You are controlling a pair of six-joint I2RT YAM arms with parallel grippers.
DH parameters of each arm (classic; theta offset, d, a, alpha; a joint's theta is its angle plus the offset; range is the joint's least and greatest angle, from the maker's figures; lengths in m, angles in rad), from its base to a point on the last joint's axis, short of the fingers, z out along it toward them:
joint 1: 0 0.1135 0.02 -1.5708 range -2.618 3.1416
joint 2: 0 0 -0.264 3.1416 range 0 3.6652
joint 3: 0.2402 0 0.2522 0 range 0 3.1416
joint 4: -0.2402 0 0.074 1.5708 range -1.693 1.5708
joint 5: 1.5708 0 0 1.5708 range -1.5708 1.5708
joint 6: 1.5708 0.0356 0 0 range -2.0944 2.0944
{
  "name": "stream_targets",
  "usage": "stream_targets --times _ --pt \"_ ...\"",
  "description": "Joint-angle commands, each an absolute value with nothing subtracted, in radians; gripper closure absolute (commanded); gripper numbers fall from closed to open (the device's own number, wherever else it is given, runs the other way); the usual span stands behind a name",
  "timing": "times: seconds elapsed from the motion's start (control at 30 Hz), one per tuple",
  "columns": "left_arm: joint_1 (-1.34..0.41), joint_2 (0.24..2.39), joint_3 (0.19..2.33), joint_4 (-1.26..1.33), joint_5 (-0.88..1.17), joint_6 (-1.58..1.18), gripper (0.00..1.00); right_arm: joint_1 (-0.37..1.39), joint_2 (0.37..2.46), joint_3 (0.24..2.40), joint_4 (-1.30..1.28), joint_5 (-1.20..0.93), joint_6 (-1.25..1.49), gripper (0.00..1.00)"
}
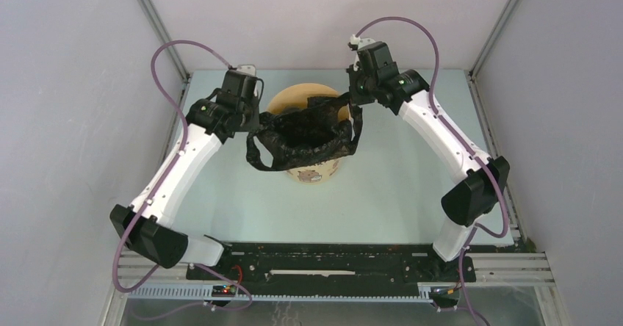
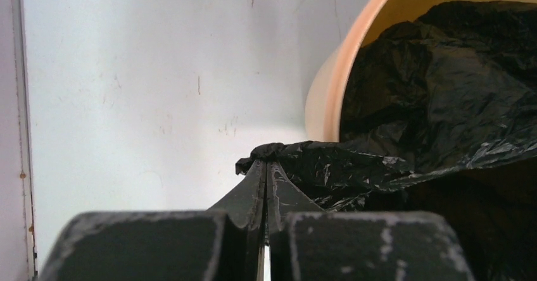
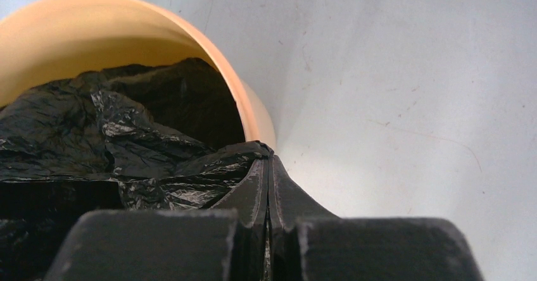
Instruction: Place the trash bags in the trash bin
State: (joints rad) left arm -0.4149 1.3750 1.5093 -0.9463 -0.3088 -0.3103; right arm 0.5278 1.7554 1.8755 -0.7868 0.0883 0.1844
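A crinkled black trash bag (image 1: 303, 141) hangs open over the pale yellow trash bin (image 1: 294, 96) at the middle back of the table, partly inside it. My left gripper (image 1: 252, 124) is shut on the bag's left edge, just outside the bin's rim. In the left wrist view the plastic (image 2: 405, 104) bunches at the closed tips (image 2: 266, 162) beside the bin (image 2: 332, 97). My right gripper (image 1: 355, 109) is shut on the bag's right edge; in its wrist view the tips (image 3: 268, 157) pinch the plastic (image 3: 126, 142) next to the bin's rim (image 3: 250, 107). A loop handle (image 1: 255, 158) droops on the front left.
White enclosure walls and metal frame posts (image 1: 158, 21) surround the pale table (image 1: 397, 194). Purple cables (image 1: 169, 54) arch over both arms. A black mounting rail (image 1: 330, 263) runs along the near edge.
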Motion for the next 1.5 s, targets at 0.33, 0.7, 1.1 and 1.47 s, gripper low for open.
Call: stream_targets --times 0.33,0.7,1.1,1.47 --pt "-0.320 1.568 1.677 -0.817 -0.249 -0.235 0.98 0.434 1.955 2.096 -0.754 -0.038 0.326 1.00" --pt "-0.188 1.658 1.659 -0.704 0.039 -0.287 0.89 0.336 2.063 2.096 -0.721 -0.240 0.536 1.00" --pt "-0.091 1.730 1.509 -0.486 0.503 -0.545 0.81 0.293 2.112 2.113 -0.717 -0.442 0.589 1.00" --pt "0.037 1.405 1.396 -0.546 0.371 -0.479 0.20 0.293 2.063 2.074 -0.737 -0.478 0.557 1.00"
